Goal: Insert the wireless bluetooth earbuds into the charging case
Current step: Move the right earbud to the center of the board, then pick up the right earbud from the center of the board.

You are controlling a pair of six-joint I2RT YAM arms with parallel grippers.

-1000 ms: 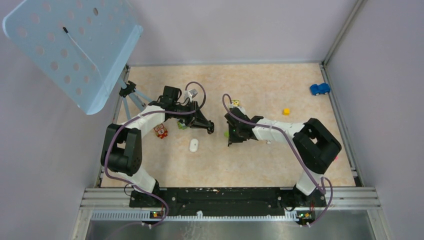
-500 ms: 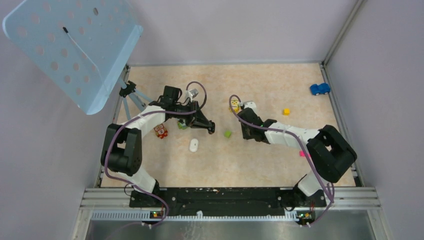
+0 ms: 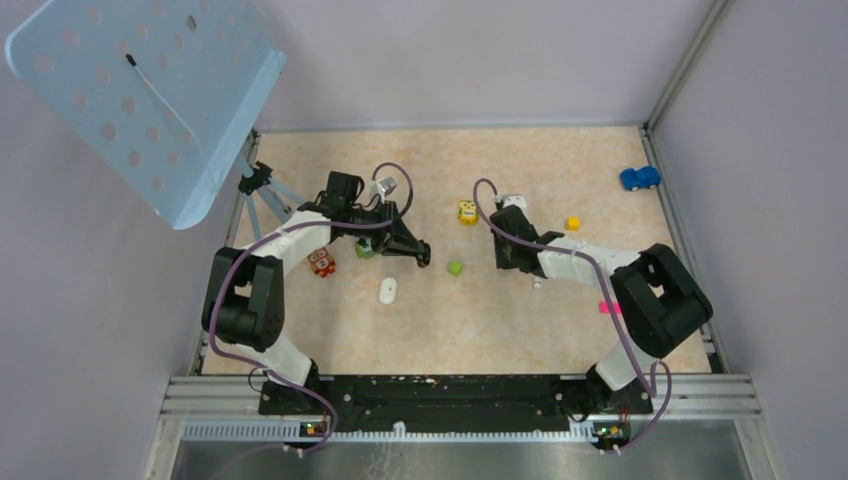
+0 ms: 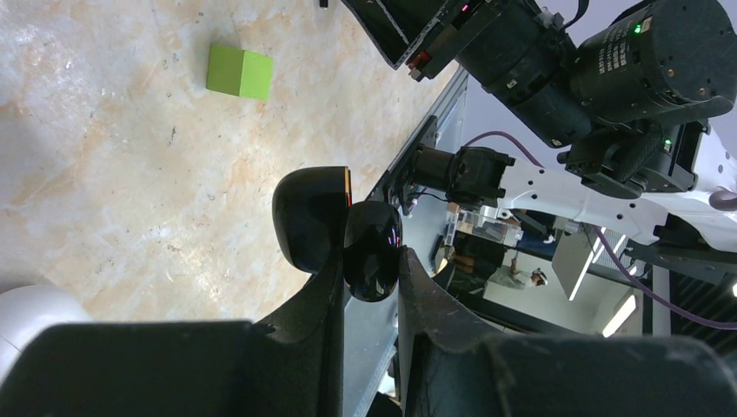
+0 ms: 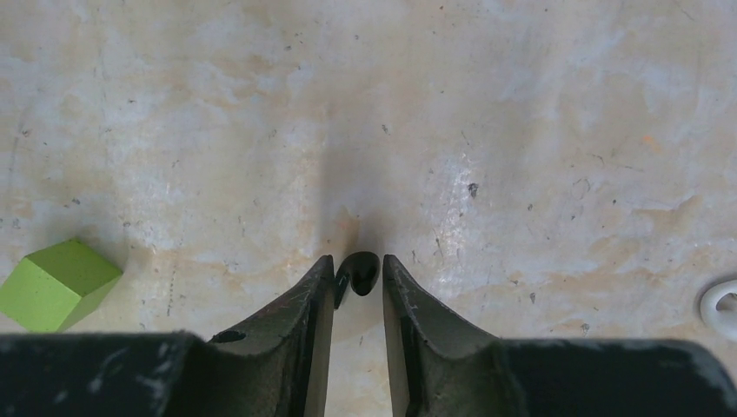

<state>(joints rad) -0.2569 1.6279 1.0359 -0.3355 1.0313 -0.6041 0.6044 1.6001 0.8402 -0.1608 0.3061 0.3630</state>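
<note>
My left gripper (image 4: 369,269) is shut on the black charging case (image 4: 374,248), whose lid (image 4: 308,217) hangs open to the left; it holds it above the table at centre left (image 3: 420,256). One tiny black earbud (image 5: 358,271) lies on the table between the fingertips of my right gripper (image 5: 358,276). Its stem rests against the left finger, and a thin gap separates it from the right finger, so the jaws are slightly open around it. In the top view the right gripper (image 3: 498,262) points down at the table right of centre and hides the earbud. No second earbud shows.
A green cube (image 3: 455,268) lies between the two grippers, left of my right fingers (image 5: 56,285). A white oval object (image 3: 387,291), red toy (image 3: 321,263), yellow toy (image 3: 467,212), yellow cube (image 3: 572,223), blue car (image 3: 639,178) and white ring (image 5: 720,306) are scattered around.
My right gripper has swung right and away from the left gripper, uncovering the green cube, and its jaws have parted a little. The left arm with the case has stayed still.
</note>
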